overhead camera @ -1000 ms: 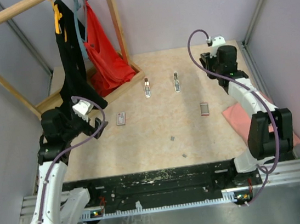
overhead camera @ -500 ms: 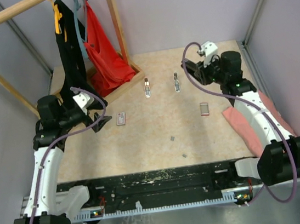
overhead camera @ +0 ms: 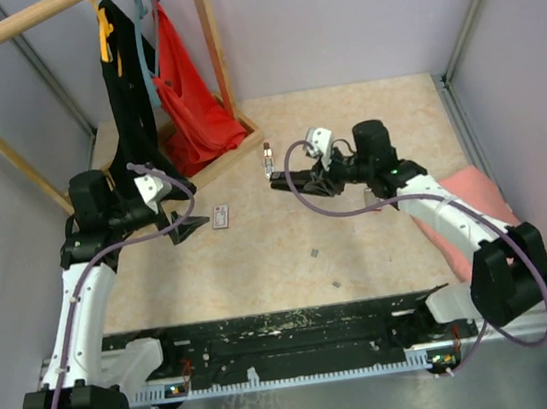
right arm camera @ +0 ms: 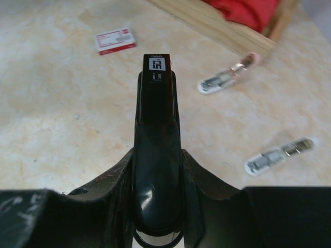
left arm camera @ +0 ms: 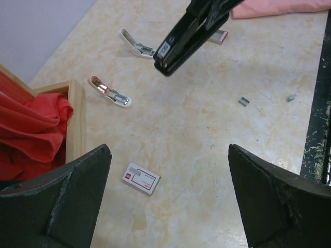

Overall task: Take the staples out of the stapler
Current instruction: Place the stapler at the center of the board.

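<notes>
Black stapler (left arm camera: 189,33) sits clamped in the right jaws, nose pointing toward the left arm. A second ago that arm was back at the far right corner; now it has swung to mid-table. The left jaws gape wide, holding nothing. Two staples (left arm camera: 243,102) lie loose on the table (overhead camera: 262,267); I'd guess opening the stapler comes next.

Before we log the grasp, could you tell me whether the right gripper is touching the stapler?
Touching. The right wrist view shows the right gripper closed on the stapler, its fingers pressed against both sides with no gap.
</notes>
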Available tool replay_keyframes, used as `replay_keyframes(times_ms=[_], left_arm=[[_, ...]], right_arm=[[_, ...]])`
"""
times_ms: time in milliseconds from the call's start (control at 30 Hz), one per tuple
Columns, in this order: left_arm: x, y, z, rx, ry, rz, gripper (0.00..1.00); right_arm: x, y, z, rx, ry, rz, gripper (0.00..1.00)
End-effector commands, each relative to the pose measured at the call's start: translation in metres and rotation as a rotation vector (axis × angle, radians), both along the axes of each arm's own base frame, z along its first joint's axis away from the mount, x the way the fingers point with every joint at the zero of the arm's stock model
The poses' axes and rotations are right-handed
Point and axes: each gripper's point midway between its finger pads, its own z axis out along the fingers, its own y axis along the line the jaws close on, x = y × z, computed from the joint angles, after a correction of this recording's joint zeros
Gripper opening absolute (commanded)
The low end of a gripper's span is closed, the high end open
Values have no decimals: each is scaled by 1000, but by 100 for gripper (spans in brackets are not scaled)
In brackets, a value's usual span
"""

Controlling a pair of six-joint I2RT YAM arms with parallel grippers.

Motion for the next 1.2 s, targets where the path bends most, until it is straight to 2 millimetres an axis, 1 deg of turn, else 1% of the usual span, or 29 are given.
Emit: replay_keyframes(times_ms=[0,67,167,300,467,567,767,933,1000,1167], left_arm=[[-15,-10,-5,-16,-24,-100,99],[-15,-11,-11,-9,-26,-113,99],[-14,-12,-22,-5,-10,-127,99],[-16,-15,-36,5,1,-156,99],[-15,-20,-54,23,27,-175,99],[-15,-23,-62,31,42,-182,99],[-16,-28,-74,48,60,-187,99],[-19,-34,-80,55,75,-195,99],[-19,-35,-82,58,79,-198,99],[-20,-39,-86,71,84,-203,99]], right_arm=[[-18,51,7,45,-158,260,0],[-26,64,-7,37,-156,318,0],[-33,83,-23,63,-137,391,0],[-36,105,-42,67,-118,472,0],[-37,124,-58,83,-102,533,0],[-35,133,-77,71,-71,545,0],[-32,140,-96,60,-43,543,0],[-34,141,-106,53,-50,536,0],[-34,140,-110,45,-46,532,6],[-33,139,-118,26,-38,531,11]])
